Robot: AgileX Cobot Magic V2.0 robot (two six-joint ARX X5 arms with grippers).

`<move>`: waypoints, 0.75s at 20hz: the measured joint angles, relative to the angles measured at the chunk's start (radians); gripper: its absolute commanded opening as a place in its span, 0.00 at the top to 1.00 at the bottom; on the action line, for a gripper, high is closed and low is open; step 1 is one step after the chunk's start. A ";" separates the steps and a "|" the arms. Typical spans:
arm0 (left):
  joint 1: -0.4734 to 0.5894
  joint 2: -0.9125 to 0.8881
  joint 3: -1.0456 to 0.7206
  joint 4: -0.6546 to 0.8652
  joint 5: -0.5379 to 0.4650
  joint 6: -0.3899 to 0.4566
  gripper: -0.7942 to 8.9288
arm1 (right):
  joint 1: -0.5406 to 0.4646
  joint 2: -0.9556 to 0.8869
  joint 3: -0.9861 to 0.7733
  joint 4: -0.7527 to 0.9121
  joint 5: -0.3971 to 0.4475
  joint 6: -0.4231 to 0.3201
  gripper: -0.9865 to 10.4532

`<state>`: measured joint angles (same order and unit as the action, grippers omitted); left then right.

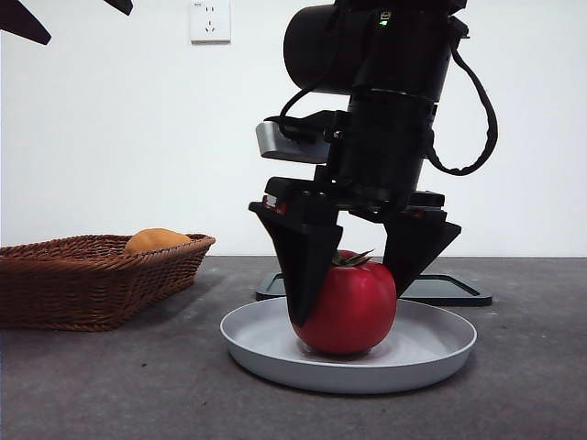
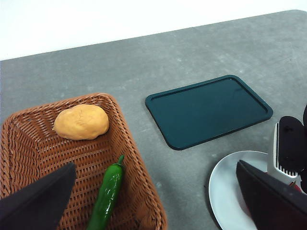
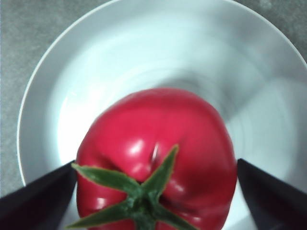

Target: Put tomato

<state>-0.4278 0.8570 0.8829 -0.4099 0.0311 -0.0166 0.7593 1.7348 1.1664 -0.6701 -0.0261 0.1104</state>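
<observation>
Right gripper (image 1: 353,275) is coming down from above over the white plate (image 1: 266,353), its two black jaws sitting on either side of the tomato (image 1: 347,307); one jaw is pressing against the tomato's side in the front view, the other is sitting just off or barely at it, and the right wrist view is showing the tomato reaching both jaws, but the jaws are standing apart around the tomato, not clamped. Tomato (image 3: 158,158) is resting inside the plate (image 3: 120,52), roughly at its middle, glossy red, green stem (image 3: 139,196) pointing up toward the wrist camera. Plate is sitting on the grey table (image 1: 110,385). Dark green tray (image 2: 209,109) is lying flat just behind the plate, near it but apart. Wicker basket (image 1: 55,275) is standing beside the plate, well apart from it, holding an orange rounded fruit (image 2: 81,121) and a green pepper (image 2: 108,194); the pepper is lying nearer the plate-side wall of the basket (image 2: 139,158), the fruit further in. Left gripper (image 2: 153,201) is hanging above the basket's plate-side edge, jaws spread wide, holding nothing. Wall socket (image 1: 210,20) is showing on the white wall behind the plate.
</observation>
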 measured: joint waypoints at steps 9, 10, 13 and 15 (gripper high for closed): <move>0.000 0.000 0.000 0.000 0.000 0.000 0.17 | -0.011 0.000 0.016 -0.024 0.004 0.029 0.69; 0.000 0.000 0.000 0.000 0.000 0.000 0.17 | -0.017 0.001 0.034 -0.041 0.004 0.028 0.69; 0.000 0.000 0.000 0.000 0.000 0.000 0.17 | -0.061 0.003 0.132 -0.097 0.003 0.019 0.69; 0.000 0.000 0.000 0.000 0.000 0.000 0.17 | -0.112 0.034 0.234 -0.135 0.004 -0.001 0.69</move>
<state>-0.4278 0.8570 0.8829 -0.4099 0.0311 -0.0170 0.6476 1.7691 1.4002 -0.8055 -0.0223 0.1097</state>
